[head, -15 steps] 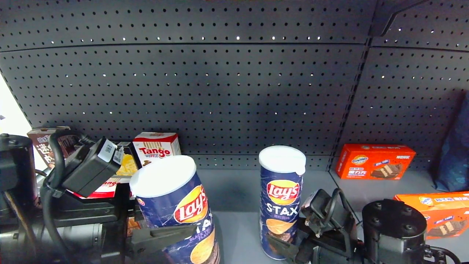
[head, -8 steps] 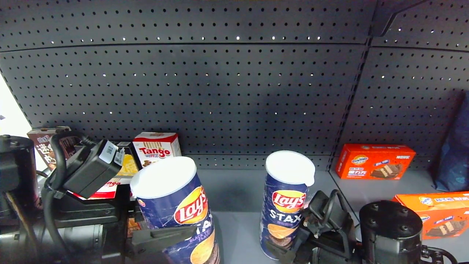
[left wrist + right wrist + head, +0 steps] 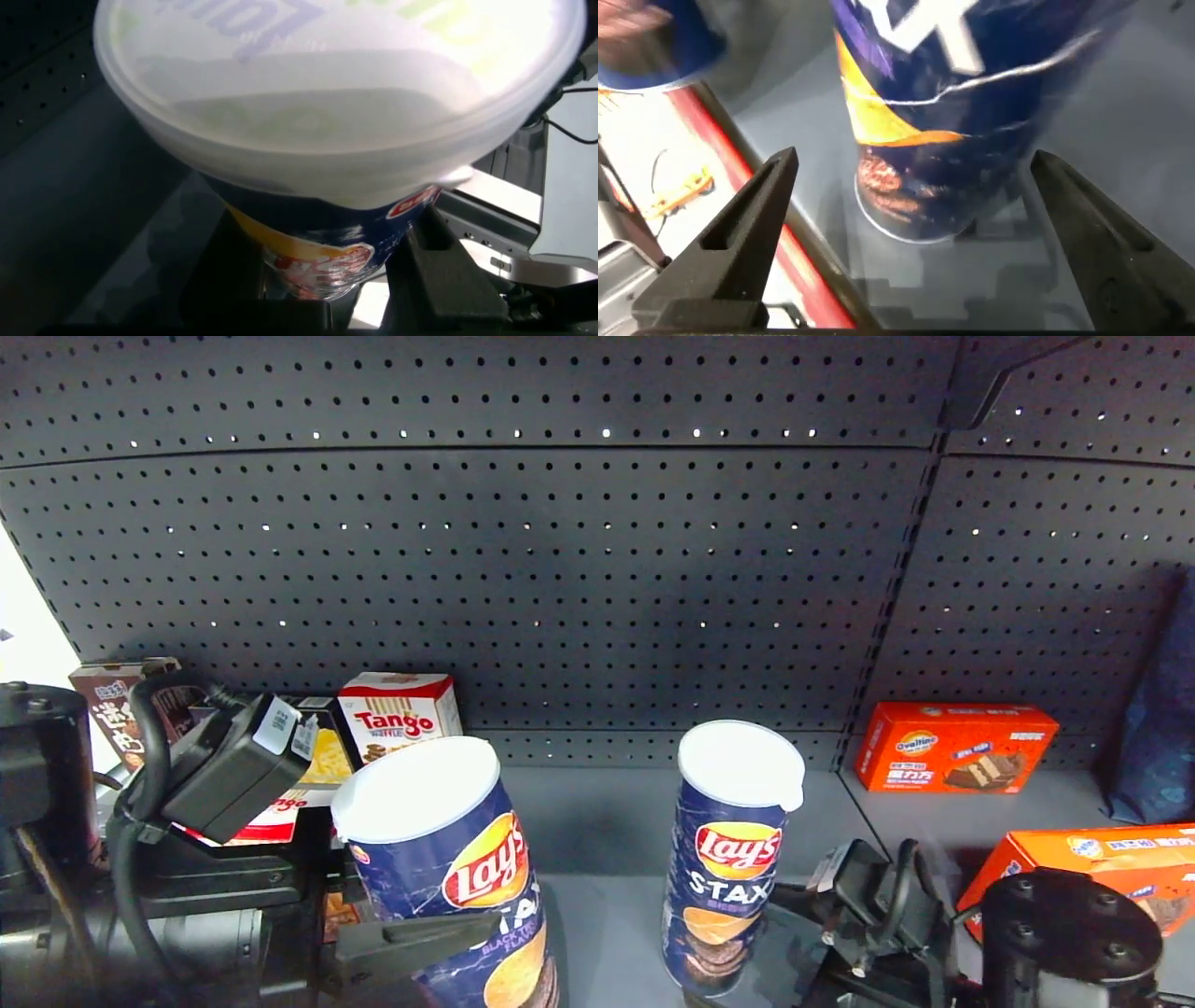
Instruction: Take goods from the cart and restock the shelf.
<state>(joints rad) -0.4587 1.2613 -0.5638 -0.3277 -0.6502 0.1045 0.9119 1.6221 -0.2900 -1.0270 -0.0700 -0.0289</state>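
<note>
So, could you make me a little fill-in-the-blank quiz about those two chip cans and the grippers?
1. The left gripper is shut on the left chip can, whose lid is ____.
2. The right gripper, its fingers either side of the right chip can, is ____.
3. The box by the back wall, right of both cans, is coloured ____.
Missing words: white; open; orange.

Glossy printed wrap on the left can and the right can, each capped with a smooth, milky white plastic lid. Matt, dark, perforated metal back panel above a smooth, matt grey painted shelf. Glossy orange cardboard boxes far right, glossy white cardboard box far left. Matt black plastic fingers.
</note>
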